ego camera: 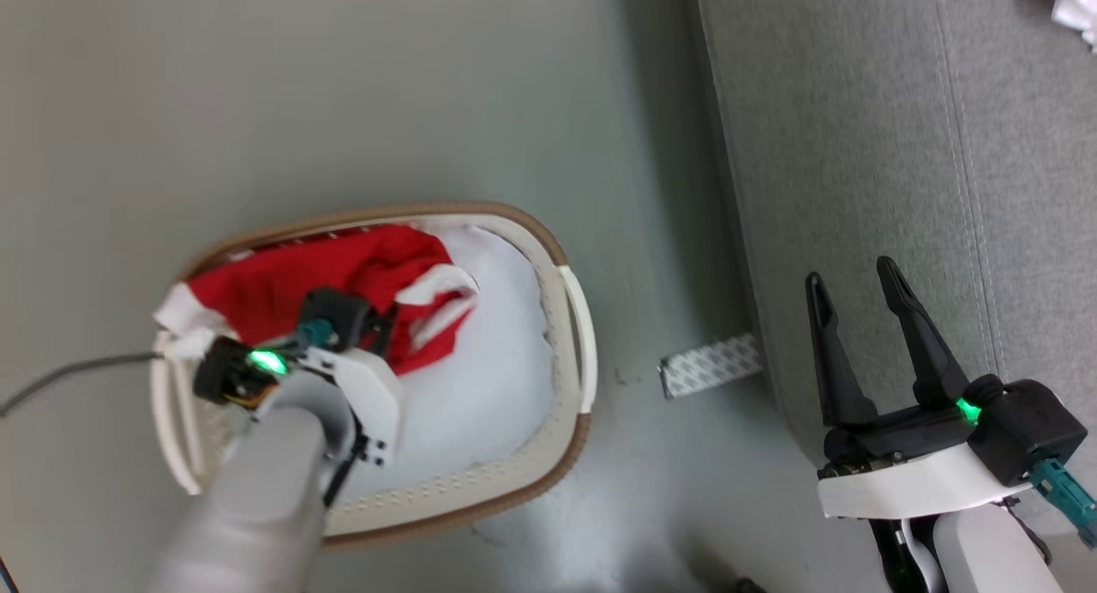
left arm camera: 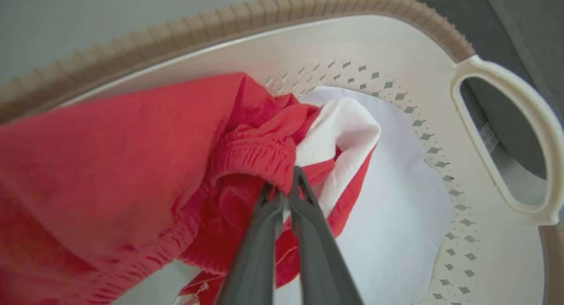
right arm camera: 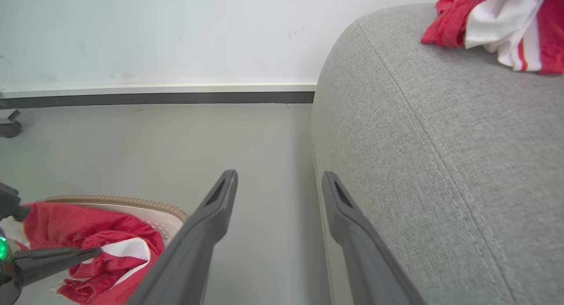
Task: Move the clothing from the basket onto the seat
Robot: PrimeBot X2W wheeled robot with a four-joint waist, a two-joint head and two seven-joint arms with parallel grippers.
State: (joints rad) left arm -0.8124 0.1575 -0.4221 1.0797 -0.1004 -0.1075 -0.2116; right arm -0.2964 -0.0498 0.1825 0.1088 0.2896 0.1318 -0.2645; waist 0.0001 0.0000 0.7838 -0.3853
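Soft red clothing [left arm camera: 110,155] is lying bunched in the oval cream plastic basket [ego camera: 446,490]. It is matte and creased, with a gathered elastic band and a smooth white trim fold. It is heaping against the far-left side and spilling over the ribbed brown rim there. The basket's walls are showing rows of small diamond-shaped holes, and a looped handle is arching out on the side nearest the seat [ego camera: 857,147]. A plain white pad [ego camera: 488,379] is lining the bottom, bare on the half toward the seat.

The left gripper [left arm camera: 282,192] is reaching down into the basket. Its two long dark fingers are pressed together and pinching the gathered red band at their tips.

The right gripper [ego camera: 850,274] is hanging by the seat's rounded corner with its fingers spread apart, holding nothing.

The seat is covered in light grey woven cloth with a stitched seam running along it. Another red and white piece [right arm camera: 498,23] is lying crumpled on its top.

The basket is standing on a smooth grey floor [ego camera: 257,104], just beside the seat.
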